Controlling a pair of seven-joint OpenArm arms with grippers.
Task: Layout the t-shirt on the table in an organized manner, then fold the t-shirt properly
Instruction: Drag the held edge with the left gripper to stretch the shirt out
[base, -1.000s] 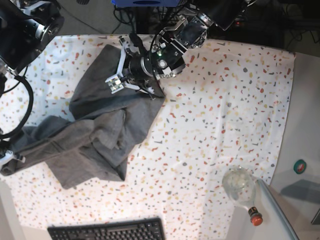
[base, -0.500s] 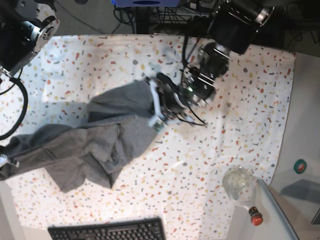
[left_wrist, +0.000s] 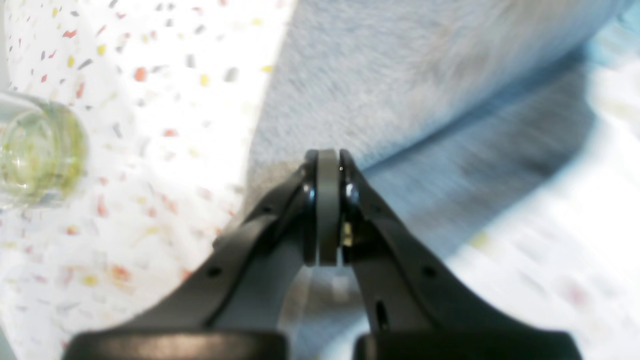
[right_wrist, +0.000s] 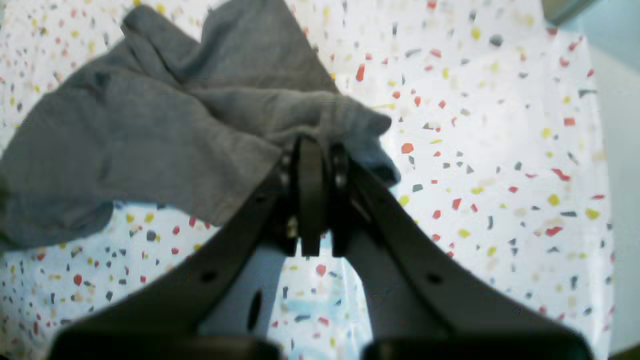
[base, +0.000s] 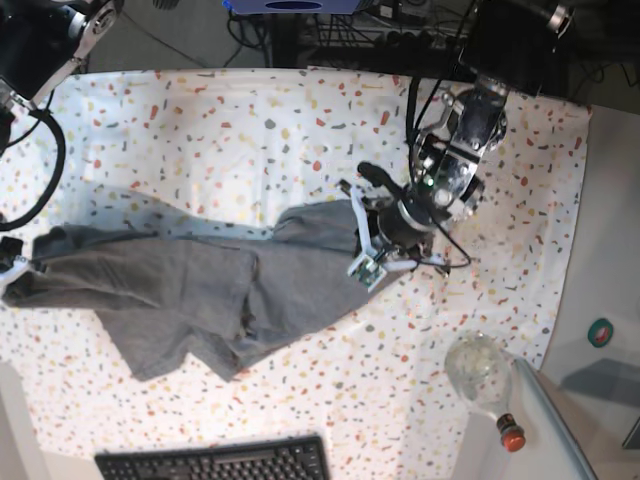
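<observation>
The grey t-shirt (base: 200, 290) lies stretched in a crumpled band across the left half of the speckled table (base: 250, 130). Its right end is pinched in my left gripper (base: 362, 250), which is shut on the cloth near the table's middle. In the left wrist view the left gripper (left_wrist: 328, 155) has its jaws pressed together at the edge of the t-shirt (left_wrist: 400, 75). At the far left edge my right gripper (base: 12, 272) holds the other end. The right wrist view shows the right gripper (right_wrist: 317, 142) shut on a bunched fold of the t-shirt (right_wrist: 150, 130).
A clear glass bottle (base: 480, 375) with a red cap lies at the table's front right corner and shows in the left wrist view as the bottle (left_wrist: 35, 150). A black keyboard (base: 215, 462) sits at the front edge. Cables hang behind the table.
My left gripper has swept from the back centre to the right and towards the front, dragging the shirt's edge with it. The shirt now spreads wider. The right gripper has held its end.
</observation>
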